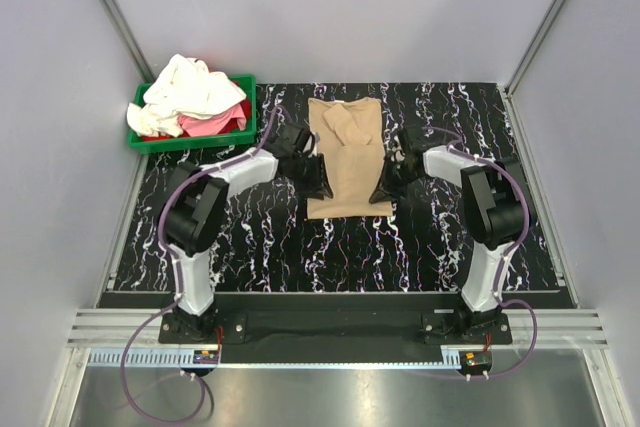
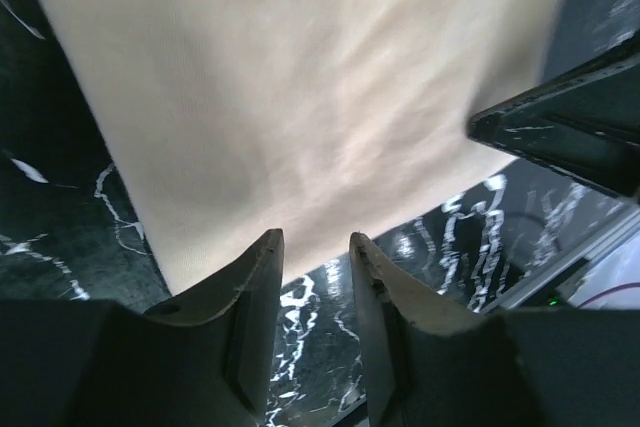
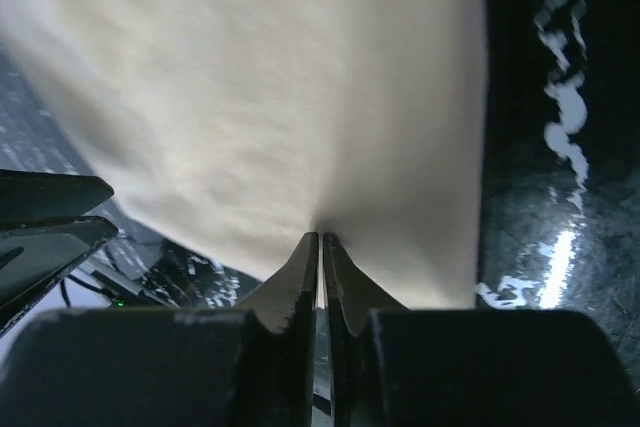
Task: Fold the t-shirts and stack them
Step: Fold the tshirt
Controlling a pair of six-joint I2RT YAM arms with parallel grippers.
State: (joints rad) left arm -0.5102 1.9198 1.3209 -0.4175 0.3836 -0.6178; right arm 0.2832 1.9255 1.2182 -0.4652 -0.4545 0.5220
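Observation:
A tan t-shirt (image 1: 345, 152), folded into a long strip, lies flat on the black marbled mat, collar end far from me. My left gripper (image 1: 318, 183) is at the near left corner of the shirt. In the left wrist view its jaws (image 2: 315, 242) are open and empty, with the tips just at the shirt's (image 2: 300, 97) near hem. My right gripper (image 1: 384, 187) is at the near right corner. In the right wrist view it (image 3: 320, 239) is shut on the edge of the tan shirt (image 3: 270, 87), and the cloth puckers at the tips.
A green bin (image 1: 243, 129) at the far left holds a heap of white shirts (image 1: 190, 92) and a pink one (image 1: 212, 125). Grey walls and metal posts close in the mat on three sides. The metal rail with the arm bases runs along the near edge.

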